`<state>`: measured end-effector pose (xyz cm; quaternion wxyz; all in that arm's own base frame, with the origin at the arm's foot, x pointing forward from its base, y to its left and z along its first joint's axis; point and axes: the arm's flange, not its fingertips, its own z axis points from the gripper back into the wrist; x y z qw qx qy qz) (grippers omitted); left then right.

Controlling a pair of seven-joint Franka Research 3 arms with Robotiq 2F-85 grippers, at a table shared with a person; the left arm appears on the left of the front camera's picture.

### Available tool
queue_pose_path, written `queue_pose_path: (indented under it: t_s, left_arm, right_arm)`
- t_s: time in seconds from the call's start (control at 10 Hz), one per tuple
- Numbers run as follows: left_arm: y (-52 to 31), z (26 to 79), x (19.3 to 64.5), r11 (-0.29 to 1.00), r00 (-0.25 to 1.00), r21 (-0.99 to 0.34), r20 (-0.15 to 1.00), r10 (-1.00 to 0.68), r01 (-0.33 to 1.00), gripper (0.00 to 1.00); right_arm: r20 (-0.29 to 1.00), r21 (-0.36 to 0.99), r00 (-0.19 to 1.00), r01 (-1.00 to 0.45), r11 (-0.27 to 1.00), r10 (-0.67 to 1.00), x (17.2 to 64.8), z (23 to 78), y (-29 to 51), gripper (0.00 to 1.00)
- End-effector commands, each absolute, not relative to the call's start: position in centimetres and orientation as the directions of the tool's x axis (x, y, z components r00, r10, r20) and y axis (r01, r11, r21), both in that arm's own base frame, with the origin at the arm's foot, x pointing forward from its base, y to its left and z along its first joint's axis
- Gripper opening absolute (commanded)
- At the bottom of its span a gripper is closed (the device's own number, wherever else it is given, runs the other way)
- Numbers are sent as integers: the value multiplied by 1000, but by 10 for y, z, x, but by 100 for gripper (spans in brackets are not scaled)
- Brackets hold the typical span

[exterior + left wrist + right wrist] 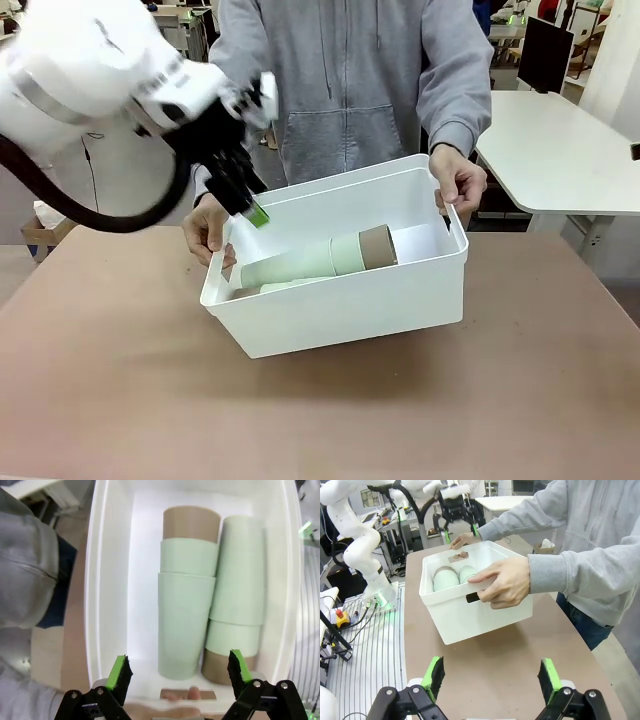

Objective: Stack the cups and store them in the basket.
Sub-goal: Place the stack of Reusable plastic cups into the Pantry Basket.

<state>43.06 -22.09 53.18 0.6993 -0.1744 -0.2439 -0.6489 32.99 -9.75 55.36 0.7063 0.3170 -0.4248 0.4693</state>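
Matte mint and tan cups (187, 605) lay stacked in the white plastic basket (340, 300); left tool (179, 672), spread empty, should've lifted straight clear.

The robot's white left arm comes in from the upper left of the front view and bends down toward the table's middle, its wrist tilted so that the black two-finger left gripper with green pads (245, 200) points downward. In its own wrist view that gripper (180, 672) has its fingers spread wide apart with nothing between them. The black two-finger right gripper with green pads (491, 677) is likewise spread wide and grips nothing, hanging above the tabletop. The person in a grey sweatshirt stands at the far side, one hand (208, 230) low near the left gripper and the other hand (458, 183) curled in a grip, both arms bent.
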Motion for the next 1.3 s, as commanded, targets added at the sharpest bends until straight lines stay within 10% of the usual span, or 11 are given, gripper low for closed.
queue_pose_path:
  t_s: [0.0,1.2]
  left_arm:
    - [-167,566,430,47,22,18,683,-730,999,100]
    - [-5,584,434,125,82,-10,804,-589,992,100]
  right_arm:
    - [909,43,185,-933,358,374,332,557,-96,100]
    - [909,43,185,-933,358,374,332,557,-96,100]
